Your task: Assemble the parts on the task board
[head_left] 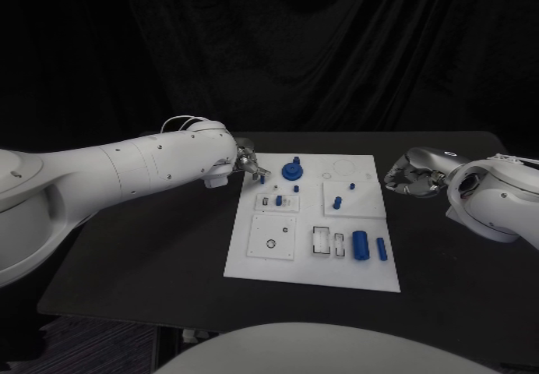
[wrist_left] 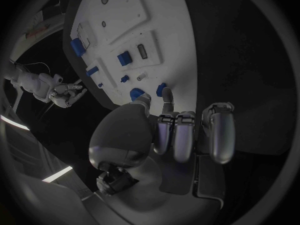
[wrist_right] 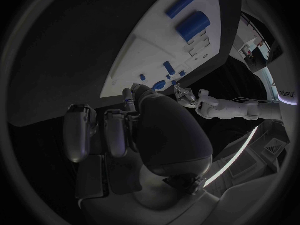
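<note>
arms: glossy white rounded shells, small dark screws | left arm (head_left: 124, 167): thin white cable loop | left hand (head_left: 249, 165), right hand (head_left: 413, 178): silver metal

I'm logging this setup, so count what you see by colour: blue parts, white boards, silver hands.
Blue parts: at least 8
White task board: 1
Silver hands, left hand and right hand: 2
Total: at least 11

white task board (head_left: 256, 257), blue parts (head_left: 361, 244), black table (head_left: 146, 249)
</note>
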You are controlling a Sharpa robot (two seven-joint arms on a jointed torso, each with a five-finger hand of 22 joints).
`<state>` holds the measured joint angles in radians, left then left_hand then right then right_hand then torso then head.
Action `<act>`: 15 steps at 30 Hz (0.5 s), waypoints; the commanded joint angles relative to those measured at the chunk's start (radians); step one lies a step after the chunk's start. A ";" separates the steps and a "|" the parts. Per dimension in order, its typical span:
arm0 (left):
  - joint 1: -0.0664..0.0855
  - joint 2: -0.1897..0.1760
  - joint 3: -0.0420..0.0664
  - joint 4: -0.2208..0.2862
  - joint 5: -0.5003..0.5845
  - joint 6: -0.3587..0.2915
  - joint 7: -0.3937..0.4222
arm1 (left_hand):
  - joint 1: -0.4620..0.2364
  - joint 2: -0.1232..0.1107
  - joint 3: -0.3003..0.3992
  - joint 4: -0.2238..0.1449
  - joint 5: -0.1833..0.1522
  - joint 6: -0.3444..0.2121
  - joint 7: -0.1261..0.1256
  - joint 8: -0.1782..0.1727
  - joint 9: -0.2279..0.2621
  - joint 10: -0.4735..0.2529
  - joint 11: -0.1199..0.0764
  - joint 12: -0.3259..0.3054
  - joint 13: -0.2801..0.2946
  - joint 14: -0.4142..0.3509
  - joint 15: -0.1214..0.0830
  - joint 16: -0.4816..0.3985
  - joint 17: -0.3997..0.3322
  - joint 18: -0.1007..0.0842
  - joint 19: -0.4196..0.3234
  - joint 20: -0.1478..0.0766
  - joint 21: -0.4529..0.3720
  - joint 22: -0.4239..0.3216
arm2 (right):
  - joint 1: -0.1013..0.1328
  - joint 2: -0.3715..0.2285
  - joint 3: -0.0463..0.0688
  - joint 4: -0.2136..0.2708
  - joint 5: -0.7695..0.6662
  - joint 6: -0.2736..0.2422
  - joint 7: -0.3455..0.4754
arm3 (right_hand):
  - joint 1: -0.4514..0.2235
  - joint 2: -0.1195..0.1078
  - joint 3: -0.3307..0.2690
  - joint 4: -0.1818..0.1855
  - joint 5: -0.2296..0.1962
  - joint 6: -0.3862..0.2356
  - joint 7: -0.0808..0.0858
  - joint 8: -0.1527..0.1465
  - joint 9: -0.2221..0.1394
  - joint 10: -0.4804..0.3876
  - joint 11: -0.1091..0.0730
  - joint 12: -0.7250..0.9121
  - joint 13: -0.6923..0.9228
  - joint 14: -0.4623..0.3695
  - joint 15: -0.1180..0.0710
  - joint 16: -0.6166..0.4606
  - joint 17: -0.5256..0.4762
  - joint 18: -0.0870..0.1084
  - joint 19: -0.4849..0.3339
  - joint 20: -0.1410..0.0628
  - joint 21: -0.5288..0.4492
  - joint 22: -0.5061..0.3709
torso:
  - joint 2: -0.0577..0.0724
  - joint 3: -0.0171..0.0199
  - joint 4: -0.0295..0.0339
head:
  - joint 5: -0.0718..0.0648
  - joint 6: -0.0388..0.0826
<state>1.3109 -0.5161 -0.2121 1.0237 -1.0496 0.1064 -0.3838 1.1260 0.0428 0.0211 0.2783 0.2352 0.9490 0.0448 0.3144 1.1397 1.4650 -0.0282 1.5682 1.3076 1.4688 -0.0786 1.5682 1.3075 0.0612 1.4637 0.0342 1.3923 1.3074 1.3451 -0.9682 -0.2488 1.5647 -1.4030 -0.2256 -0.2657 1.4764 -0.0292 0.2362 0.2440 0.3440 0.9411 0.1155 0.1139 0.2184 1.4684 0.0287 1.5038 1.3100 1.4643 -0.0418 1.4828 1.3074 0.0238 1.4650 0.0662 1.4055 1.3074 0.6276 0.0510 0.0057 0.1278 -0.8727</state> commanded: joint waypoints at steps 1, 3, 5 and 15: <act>-0.002 0.004 0.001 0.001 0.002 -0.006 0.035 | 0.007 0.002 -0.001 -0.006 0.008 0.000 0.000 -0.007 0.002 0.106 0.004 0.003 0.263 0.102 0.003 0.003 0.263 -0.009 0.006 0.002 -0.007 0.166 | -0.002 0.000 0.001 0.000 -0.003 0.004 -0.003 | 0.004 0.002 0.005 -0.002 0.006 0.002 0.005 -0.002 -0.001 0.017 0.006 -0.002 0.169 0.081 0.006 0.002 0.183 0.019 0.028 0.006 -0.001 0.206 | -0.001 0.0006 0.0013 | -0.001 0.000; -0.002 0.006 0.001 0.000 0.002 -0.007 0.039 | 0.008 0.003 -0.001 -0.006 0.011 -0.003 0.001 -0.010 0.002 0.106 0.005 0.003 0.263 0.102 0.004 0.003 0.263 -0.009 0.004 0.002 -0.011 0.164 | -0.002 0.001 0.001 0.000 -0.003 0.006 -0.004 | 0.004 0.002 0.006 -0.003 0.007 0.003 0.006 -0.002 -0.001 0.015 0.007 -0.003 0.168 0.081 0.007 0.001 0.182 0.019 0.026 0.006 -0.005 0.205 | -0.001 0.0003 0.0013 | -0.001 0.000; -0.003 0.007 0.001 0.000 0.002 -0.007 0.041 | 0.010 0.004 0.000 -0.007 0.014 -0.005 0.002 -0.013 0.002 0.106 0.006 0.003 0.263 0.102 0.005 0.003 0.263 -0.008 0.002 0.003 -0.013 0.164 | -0.002 0.001 0.001 0.000 -0.003 0.007 -0.005 | 0.004 0.002 0.006 -0.003 0.007 0.003 0.006 -0.002 -0.001 0.015 0.007 -0.003 0.168 0.081 0.007 0.001 0.182 0.019 0.026 0.006 -0.005 0.205 | 0.000 0.0001 0.0014 | -0.001 0.000; -0.004 0.014 0.001 -0.012 0.002 0.003 0.042 | 0.022 0.009 0.004 -0.011 0.035 -0.010 0.004 -0.027 0.001 0.106 0.009 0.003 0.263 0.102 0.007 0.003 0.263 -0.007 -0.003 0.006 -0.021 0.162 | -0.002 0.001 0.001 0.001 -0.003 0.013 -0.009 | 0.004 0.002 0.006 -0.003 0.007 0.003 0.006 -0.002 -0.001 0.015 0.007 -0.003 0.168 0.081 0.007 0.001 0.182 0.019 0.026 0.006 -0.005 0.205 | 0.000 0.0009 0.0015 | -0.002 0.000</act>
<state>1.3081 -0.5044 -0.2119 1.0129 -1.0498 0.1054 -0.3608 1.1354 0.0521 0.0267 0.2729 0.2697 0.9452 0.0485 0.2903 1.1409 1.4650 -0.0282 1.5682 1.3076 1.4687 -0.0785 1.5682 1.3075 0.0611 1.4637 0.0342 1.3770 1.3074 1.3451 -0.9670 -0.2488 1.5644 -1.4029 -0.2212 -0.2665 1.4764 -0.0292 0.2389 0.2413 0.3480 0.9411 0.1155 0.1139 0.2184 1.4684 0.0287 1.5038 1.3103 1.4643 -0.0418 1.4828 1.3074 0.0239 1.4650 0.0662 1.4055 1.3074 0.6272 0.0513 0.0073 0.1252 -0.8727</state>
